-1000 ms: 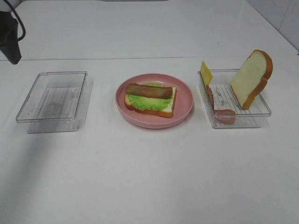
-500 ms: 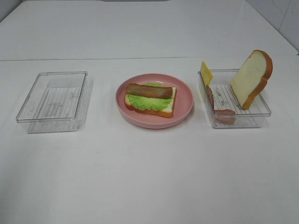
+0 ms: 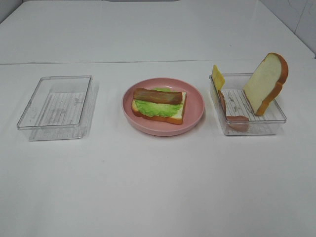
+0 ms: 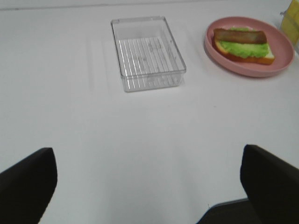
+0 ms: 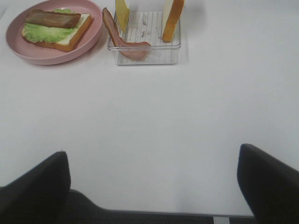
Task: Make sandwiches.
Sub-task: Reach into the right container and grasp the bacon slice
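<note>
The left hand (image 4: 148,184) and right hand (image 5: 154,184) are held wide open, empty. The ham (image 5: 117,41) is judged light and floppy; its raised edge should be pinched.

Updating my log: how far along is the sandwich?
Done: white bread slice, ruffled green lettuce and brown bacon strip stacked on the pink round plate. In hand: nothing; the left gripper and right gripper are open, away from the food. Left: yellow cheese square, reddish ham slice and second white bread slice wait in the clear plastic tray.
</note>
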You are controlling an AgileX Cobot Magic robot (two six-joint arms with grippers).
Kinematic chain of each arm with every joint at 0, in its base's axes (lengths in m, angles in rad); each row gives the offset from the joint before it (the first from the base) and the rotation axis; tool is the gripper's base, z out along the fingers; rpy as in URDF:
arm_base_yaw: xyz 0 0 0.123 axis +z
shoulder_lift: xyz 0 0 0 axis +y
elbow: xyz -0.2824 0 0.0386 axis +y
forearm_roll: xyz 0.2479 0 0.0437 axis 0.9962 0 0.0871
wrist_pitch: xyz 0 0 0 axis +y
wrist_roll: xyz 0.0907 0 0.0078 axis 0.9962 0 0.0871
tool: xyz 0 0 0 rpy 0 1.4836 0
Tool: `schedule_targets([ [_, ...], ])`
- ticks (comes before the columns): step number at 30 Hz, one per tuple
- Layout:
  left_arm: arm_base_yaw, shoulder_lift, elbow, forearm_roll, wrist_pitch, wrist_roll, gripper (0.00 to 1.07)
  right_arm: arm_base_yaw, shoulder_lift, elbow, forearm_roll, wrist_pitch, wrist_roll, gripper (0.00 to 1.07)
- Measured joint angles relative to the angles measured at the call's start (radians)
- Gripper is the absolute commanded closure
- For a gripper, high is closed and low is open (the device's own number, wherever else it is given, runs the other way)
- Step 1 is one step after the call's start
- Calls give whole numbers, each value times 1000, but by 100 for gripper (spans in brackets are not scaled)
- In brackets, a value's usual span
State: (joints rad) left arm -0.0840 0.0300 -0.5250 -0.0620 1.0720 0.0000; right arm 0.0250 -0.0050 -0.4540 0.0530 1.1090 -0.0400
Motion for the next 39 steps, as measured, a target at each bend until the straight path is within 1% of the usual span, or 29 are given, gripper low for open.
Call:
schedule_targets([
  [1,0,-29,3,-1,5,0,6,0,0,0,0,0,0,13],
  [3,0,-34,5,-1,5,0,6,0,0,0,0,0,0,13],
  [4,0,-35,7,-4,5,11,6,0,0,0,0,0,0,13],
  [16,2,-35,8,-7,5,14,6,0,0,0,0,0,0,13],
  [17,10,-35,8,-8,5,14,6,0,0,0,0,0,0,13],
  [18,46,-35,8,-8,5,14,6,0,0,0,0,0,0,13],
  [19,46,-35,8,-8,5,14,6,0,0,0,0,0,0,13],
  [20,100,-35,8,-9,5,14,6,0,0,0,0,0,0,13],
  [21,129,-35,8,-9,5,14,6,0,0,0,0,0,0,13],
  [22,129,-35,8,-9,5,14,6,0,0,0,0,0,0,13],
  [23,160,-35,8,-9,5,14,6,0,0,0,0,0,0,13],
  [31,169,-35,8,-9,5,14,6,0,8,0,0,0,0,13],
  [33,169,-35,8,-9,5,14,6,0,26,0,0,2,0,13],
  [34,169,-35,8,-9,5,14,6,0,84,-12,0,6,0,13],
  [35,169,-35,8,-9,5,14,6,0,84,-12,0,6,0,13],
  [37,169,-35,8,-9,5,14,6,0,212,-52,0,11,0,13],
  [38,169,-35,8,-9,5,14,6,0,212,-52,0,11,0,13],
  [39,169,-35,8,-9,5,14,6,0,318,-95,0,28,0,13],
])
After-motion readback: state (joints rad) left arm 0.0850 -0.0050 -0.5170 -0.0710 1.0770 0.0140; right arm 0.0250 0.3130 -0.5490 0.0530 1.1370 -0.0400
